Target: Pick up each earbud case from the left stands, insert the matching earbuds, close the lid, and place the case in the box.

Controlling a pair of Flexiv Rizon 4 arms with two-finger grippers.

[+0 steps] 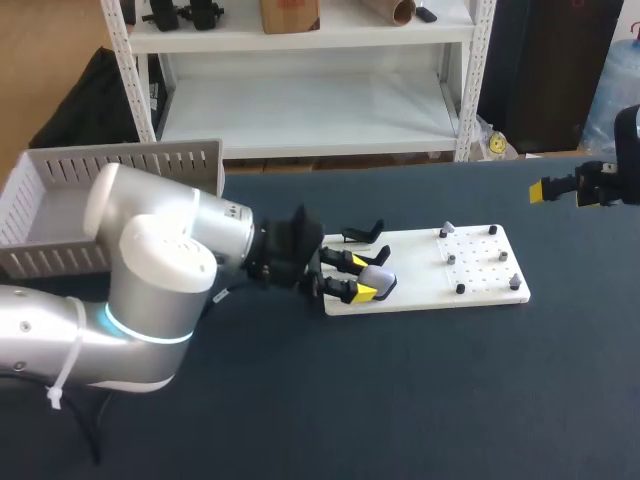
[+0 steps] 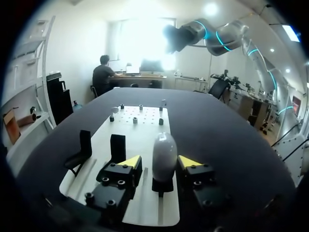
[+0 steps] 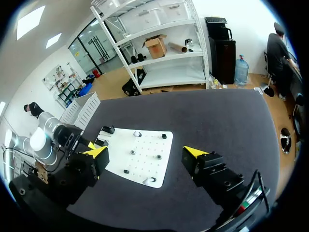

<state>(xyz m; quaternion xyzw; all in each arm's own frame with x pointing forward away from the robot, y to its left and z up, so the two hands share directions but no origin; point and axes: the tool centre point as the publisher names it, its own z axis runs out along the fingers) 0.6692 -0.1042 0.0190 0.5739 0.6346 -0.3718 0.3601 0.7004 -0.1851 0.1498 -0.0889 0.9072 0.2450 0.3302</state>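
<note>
The grey-white earbud case (image 2: 164, 150) stands upright on a black stand (image 2: 162, 186) on the white pegboard (image 2: 145, 118), between the left gripper's (image 2: 160, 161) parted fingers and not clamped. The left arm (image 1: 150, 270) lies low over the worktop (image 1: 400, 400). The right gripper (image 3: 147, 153) hangs wide open, well apart from the case. The slotted box (image 1: 120, 165) sits behind the left arm.

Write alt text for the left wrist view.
The left gripper stands open, its yellow tips on either side of a glossy white oval earbud case, upright on a small black stand on a flat white board. Two empty black stands sit beside it, and small black pegs dot the board's far end.
</note>
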